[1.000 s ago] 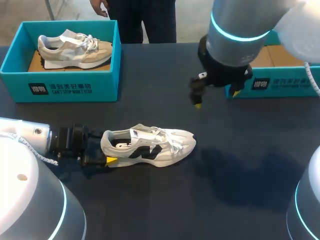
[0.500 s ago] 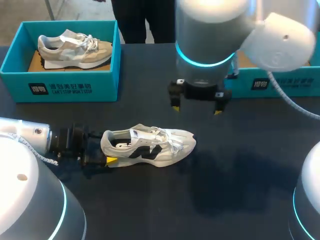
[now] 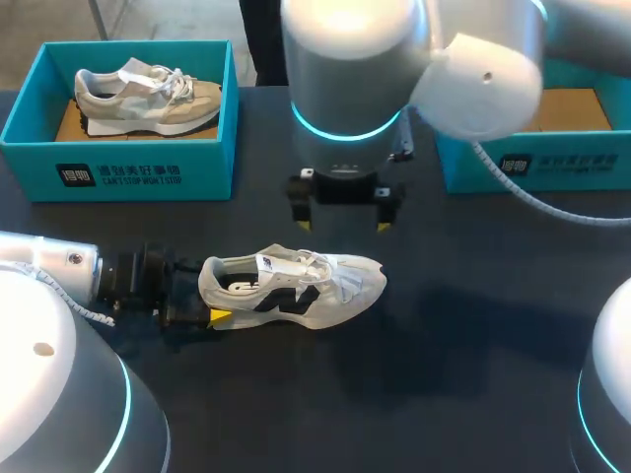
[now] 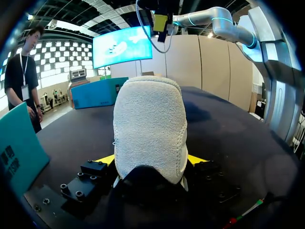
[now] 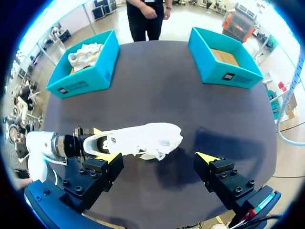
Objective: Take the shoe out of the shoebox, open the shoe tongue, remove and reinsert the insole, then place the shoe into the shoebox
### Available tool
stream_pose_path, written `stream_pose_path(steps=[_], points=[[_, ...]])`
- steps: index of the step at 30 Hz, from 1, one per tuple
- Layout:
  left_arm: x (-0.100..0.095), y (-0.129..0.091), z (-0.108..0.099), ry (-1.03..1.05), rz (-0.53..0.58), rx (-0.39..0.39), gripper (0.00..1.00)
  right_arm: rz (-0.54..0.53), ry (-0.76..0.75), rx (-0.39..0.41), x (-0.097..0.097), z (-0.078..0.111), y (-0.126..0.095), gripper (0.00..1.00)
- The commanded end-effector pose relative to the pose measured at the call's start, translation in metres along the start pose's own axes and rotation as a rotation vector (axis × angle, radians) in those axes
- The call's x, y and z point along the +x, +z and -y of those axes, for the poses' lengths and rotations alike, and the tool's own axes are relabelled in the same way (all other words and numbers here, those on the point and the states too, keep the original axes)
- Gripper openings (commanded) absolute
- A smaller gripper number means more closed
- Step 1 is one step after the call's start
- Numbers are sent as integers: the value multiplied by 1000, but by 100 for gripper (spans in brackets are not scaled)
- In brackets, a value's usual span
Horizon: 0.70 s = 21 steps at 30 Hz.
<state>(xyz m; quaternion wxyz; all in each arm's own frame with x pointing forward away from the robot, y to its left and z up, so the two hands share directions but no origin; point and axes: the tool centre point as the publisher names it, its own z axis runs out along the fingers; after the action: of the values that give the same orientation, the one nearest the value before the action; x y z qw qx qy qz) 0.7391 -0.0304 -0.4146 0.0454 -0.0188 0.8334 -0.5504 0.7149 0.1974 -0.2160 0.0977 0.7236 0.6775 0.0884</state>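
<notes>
A white shoe with black side panels (image 3: 296,286) lies on its sole on the dark table, toe pointing right. My left gripper (image 3: 202,307) comes in low from the left and is shut on the shoe's heel (image 4: 150,124). Its yellow fingertips (image 4: 106,159) press both sides of that heel. My right gripper (image 3: 342,222) hangs open above the shoe's far side, fingers pointing down and wide apart. From the right wrist the shoe (image 5: 138,140) shows below and ahead of the open right gripper (image 5: 158,160), with nothing between its fingers.
A teal shoebox (image 3: 118,172) at the back left holds a beige shoe (image 3: 148,94). A second teal shoebox (image 3: 532,163) at the back right shows only its cardboard floor. Bare table lies in front of and to the right of the white shoe.
My right arm has swung left from near the right shoebox to above the white shoe, its gripper staying open. The left gripper and the shoe have not moved.
</notes>
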Motion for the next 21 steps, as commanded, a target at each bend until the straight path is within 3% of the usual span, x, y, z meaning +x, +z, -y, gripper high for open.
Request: stream_pose_path(steps=[1,14,21], points=[[0,0,-3,1,3,-2,0,269,279,-15,78,10,12,100],[0,0,-3,1,3,-2,0,342,323,-6,120,14,25,100],[0,0,-3,1,3,-2,0,342,323,-6,120,14,25,100]])
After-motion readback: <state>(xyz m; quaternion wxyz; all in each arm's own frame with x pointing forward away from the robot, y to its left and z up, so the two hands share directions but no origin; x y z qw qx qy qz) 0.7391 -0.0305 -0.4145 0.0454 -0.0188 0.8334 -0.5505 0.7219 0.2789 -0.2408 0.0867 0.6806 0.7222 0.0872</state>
